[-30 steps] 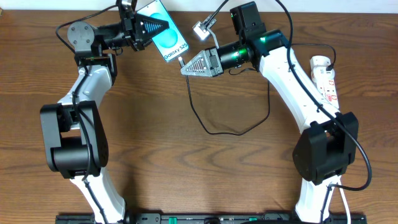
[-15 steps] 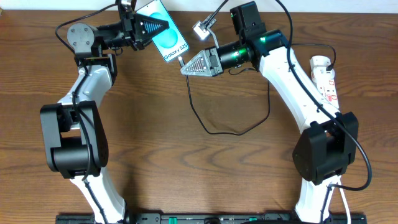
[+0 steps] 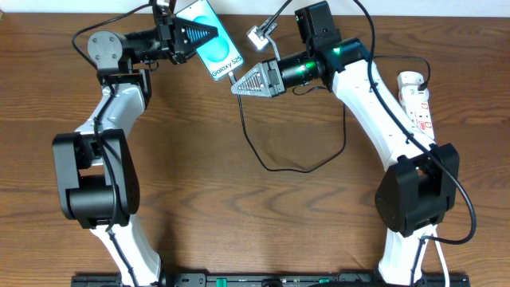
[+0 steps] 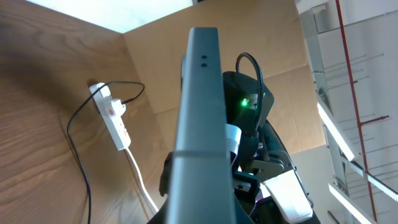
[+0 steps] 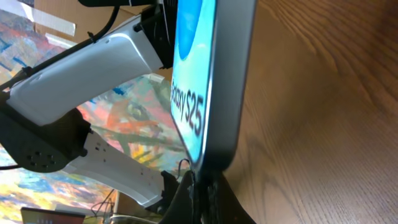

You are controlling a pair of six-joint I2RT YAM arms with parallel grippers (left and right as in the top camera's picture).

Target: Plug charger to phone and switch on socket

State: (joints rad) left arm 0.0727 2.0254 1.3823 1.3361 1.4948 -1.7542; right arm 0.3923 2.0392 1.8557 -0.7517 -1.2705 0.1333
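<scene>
The phone (image 3: pixel 217 53), teal screen reading "Galaxy S25", is held above the table at the back. My left gripper (image 3: pixel 209 33) is shut on its upper part; in the left wrist view the phone (image 4: pixel 200 124) shows edge-on. My right gripper (image 3: pixel 236 88) is shut on the charger plug tip (image 3: pixel 232 80), which touches the phone's lower end; I cannot tell how deep it sits. In the right wrist view the phone (image 5: pixel 214 81) meets my fingers (image 5: pixel 202 186). The thin black charger cable (image 3: pixel 275 163) loops over the table. The socket (image 3: pixel 417 102), a white power strip, lies at the right.
My right gripper's wrist camera, on a bracket, shows near the back centre. The socket also shows in the left wrist view (image 4: pixel 115 121) with its white cord running toward the front. Both arm bases stand at the table's front edge.
</scene>
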